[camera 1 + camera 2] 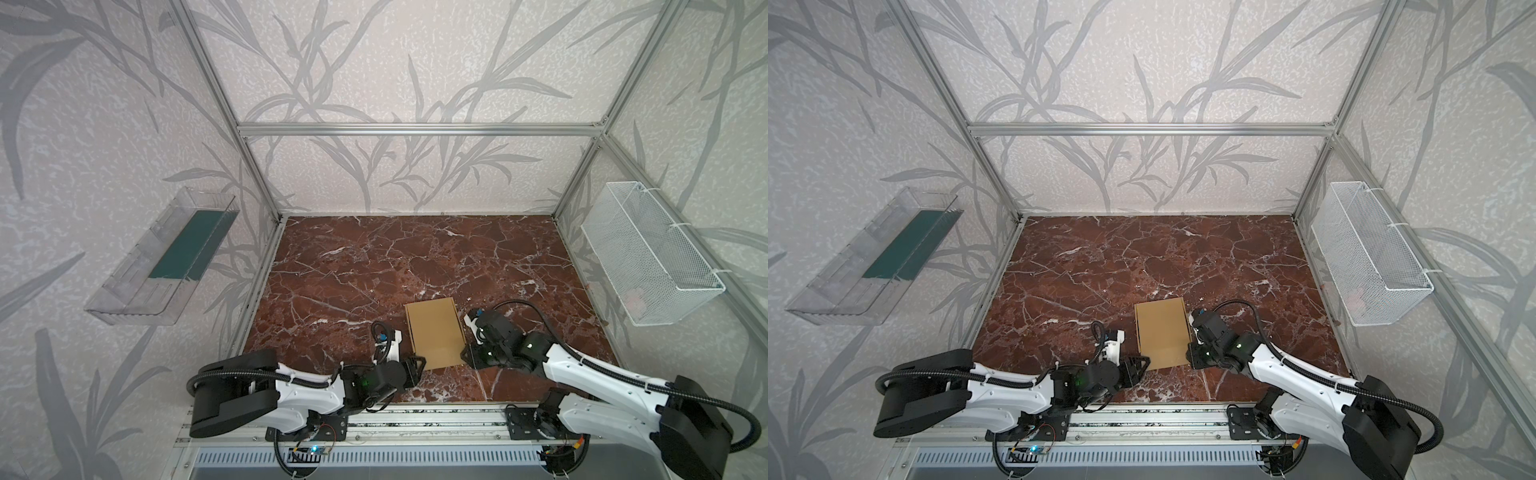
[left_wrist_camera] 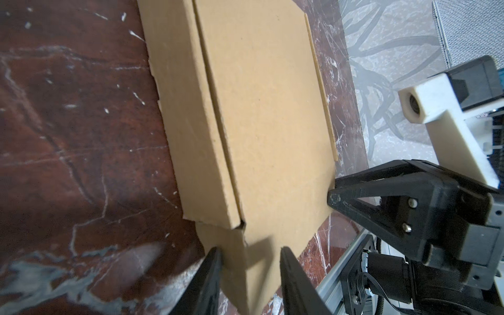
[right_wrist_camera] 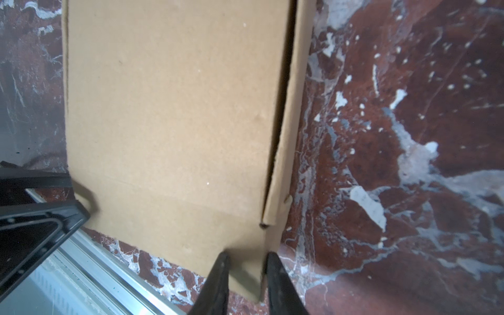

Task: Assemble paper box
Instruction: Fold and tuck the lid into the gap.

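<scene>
1. Two arms reach in from the near rail. Between them the paper box lies flat on the red marble tabletop, in its near part and a little right of the middle.
2. The left pincer sits at the box's near left corner. From the left wrist, its fingers stand apart with a cardboard flap showing between them. I cannot tell whether they pinch it.
3. The right pincer sits at the near right corner. From the right wrist, the right pincer straddles that corner and cardboard fills the gap. I cannot tell whether it is clenched.
4. A thin dark seam runs along each long side, between the top panel and the side wall.
5. A clear tray hangs on the left wall and a white wire basket on the right wall, both well apart from the box.
</scene>
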You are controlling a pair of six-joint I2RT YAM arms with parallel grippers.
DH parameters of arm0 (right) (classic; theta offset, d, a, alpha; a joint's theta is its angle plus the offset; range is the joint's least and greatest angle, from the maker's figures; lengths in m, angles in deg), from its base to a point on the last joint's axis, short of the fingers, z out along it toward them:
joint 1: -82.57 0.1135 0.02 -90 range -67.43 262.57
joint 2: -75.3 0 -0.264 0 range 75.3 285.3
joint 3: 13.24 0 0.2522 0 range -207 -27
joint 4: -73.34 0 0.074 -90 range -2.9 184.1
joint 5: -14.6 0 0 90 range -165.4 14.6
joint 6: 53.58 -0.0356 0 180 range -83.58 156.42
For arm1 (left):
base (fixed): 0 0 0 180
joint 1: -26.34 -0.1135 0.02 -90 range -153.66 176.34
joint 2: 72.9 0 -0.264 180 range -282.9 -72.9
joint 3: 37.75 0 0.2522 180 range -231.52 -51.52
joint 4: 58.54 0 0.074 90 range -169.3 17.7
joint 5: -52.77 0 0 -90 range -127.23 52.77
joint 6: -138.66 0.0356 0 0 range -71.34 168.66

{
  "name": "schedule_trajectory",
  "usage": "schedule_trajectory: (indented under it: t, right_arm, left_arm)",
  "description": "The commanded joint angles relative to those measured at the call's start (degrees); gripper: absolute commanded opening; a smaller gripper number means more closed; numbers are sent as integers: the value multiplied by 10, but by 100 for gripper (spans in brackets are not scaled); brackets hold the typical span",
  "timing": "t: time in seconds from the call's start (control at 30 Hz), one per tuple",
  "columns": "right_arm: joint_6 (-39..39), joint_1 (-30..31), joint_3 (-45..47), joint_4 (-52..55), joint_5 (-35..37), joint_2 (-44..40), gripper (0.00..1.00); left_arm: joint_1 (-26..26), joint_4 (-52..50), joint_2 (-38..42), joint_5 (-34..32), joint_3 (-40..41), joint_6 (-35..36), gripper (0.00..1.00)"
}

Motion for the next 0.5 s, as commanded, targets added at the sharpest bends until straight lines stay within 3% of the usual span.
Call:
schedule_trajectory:
  t: [0.0, 0.47]
  right_arm:
    - [2, 4, 1, -13, 8, 7, 26]
    - [8, 3, 0, -15, 21, 18, 26]
  left_arm:
    - [2, -32, 17, -19, 0, 9, 38]
    - [2, -28, 16, -34, 12, 14, 38]
